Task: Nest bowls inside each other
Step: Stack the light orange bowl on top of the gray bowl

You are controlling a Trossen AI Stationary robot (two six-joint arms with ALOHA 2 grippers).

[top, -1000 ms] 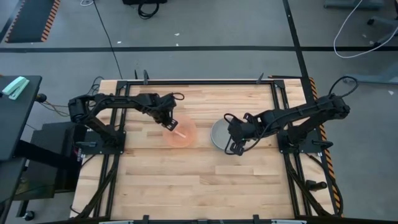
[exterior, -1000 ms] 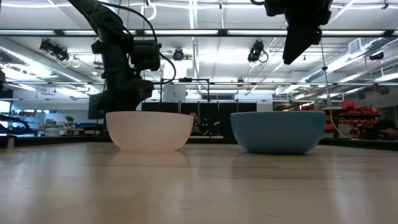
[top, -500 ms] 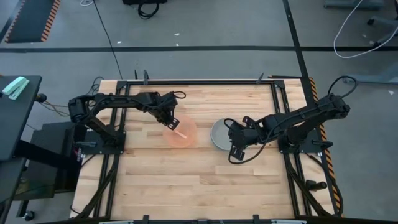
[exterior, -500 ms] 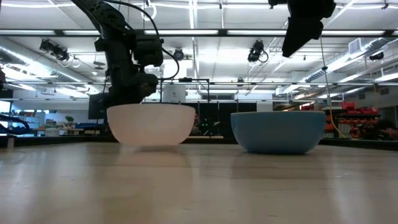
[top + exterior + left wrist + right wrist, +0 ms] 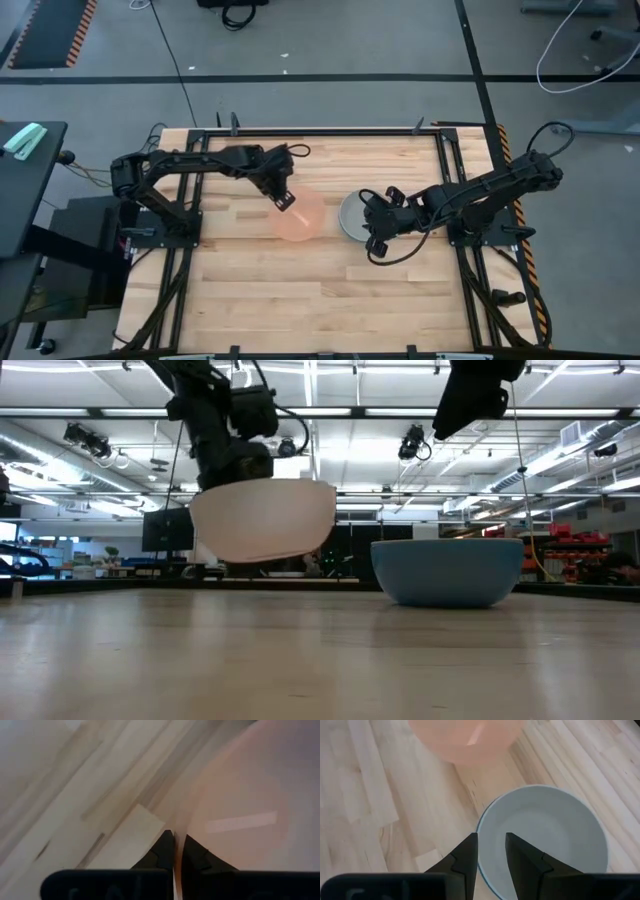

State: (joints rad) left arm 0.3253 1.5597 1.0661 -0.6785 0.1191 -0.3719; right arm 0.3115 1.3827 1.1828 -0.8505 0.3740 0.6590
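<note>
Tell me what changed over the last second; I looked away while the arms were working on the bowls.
The left claw, shut on the rim of the salmon-pink bowl, has lifted it off the table and carried it a little toward the blue bowl; the low view shows it hanging tilted. The right claw drew back slightly and hovers open above the blue bowl's rim. The blue bowl stayed put.
</note>
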